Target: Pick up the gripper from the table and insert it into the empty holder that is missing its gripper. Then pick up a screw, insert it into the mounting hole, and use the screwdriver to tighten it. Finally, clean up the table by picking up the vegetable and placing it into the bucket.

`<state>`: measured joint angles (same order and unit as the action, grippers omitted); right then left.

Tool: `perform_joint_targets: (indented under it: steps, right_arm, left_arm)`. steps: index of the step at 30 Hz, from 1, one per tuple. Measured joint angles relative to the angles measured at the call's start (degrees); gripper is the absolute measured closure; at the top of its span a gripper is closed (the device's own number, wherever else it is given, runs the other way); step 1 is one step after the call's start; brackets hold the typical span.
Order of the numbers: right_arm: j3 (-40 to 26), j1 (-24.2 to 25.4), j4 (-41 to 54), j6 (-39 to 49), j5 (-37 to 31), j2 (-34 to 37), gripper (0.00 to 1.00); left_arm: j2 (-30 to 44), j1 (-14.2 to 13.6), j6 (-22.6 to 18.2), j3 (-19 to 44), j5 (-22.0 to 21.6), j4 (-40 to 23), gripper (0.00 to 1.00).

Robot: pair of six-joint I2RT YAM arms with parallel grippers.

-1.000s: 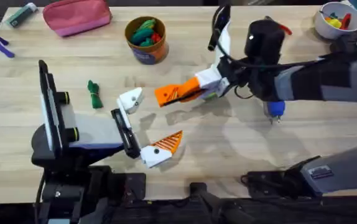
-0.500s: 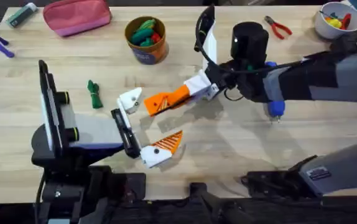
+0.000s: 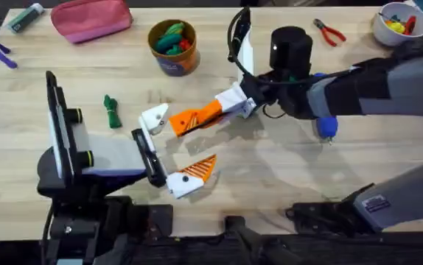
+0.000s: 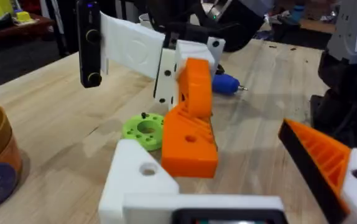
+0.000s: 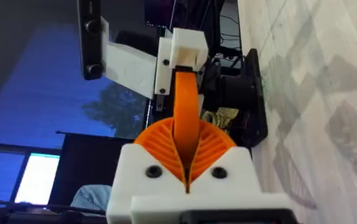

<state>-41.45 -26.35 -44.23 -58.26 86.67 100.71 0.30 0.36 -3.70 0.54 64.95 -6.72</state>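
My right gripper [image 3: 226,105] is shut on the orange gripper [image 3: 195,117] and holds it low over the table. The wedge's free end lies close beside the white holder [image 3: 155,118] on my left claw. My left gripper [image 3: 175,146] stands open, the holder on one side and an orange-tipped white block [image 3: 194,174] on the other. The left wrist view shows the gripper [image 4: 191,127] just beside the holder [image 4: 138,180]. In the right wrist view the ribbed pads [image 5: 157,143] clamp the gripper [image 5: 186,112], which points at the holder [image 5: 183,55]. The blue screwdriver [image 3: 324,126] lies partly under my right arm. The vegetable [image 3: 111,111] rests left of the holder, and the bucket [image 3: 173,46] stands behind.
A bright green disc [image 4: 145,129] lies under the held wedge. Red-handled pliers [image 3: 329,32] and a white bowl [image 3: 397,22] sit at the back right. A pink pouch [image 3: 90,18] and pens occupy the back left.
My right arm has carried the orange gripper leftward, bringing its free end up to the white holder. The left arm has stayed still.
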Motion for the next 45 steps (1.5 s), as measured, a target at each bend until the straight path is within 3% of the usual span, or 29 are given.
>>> perform_joint_targets:
  steps: [45]
  right_arm:
    - [-2.65, -1.40, 3.19, 1.70, -2.84, 0.68, 0.990]
  left_arm:
    - [0.00, 0.00, 0.00, 0.00, 0.00, 0.00, 0.015]
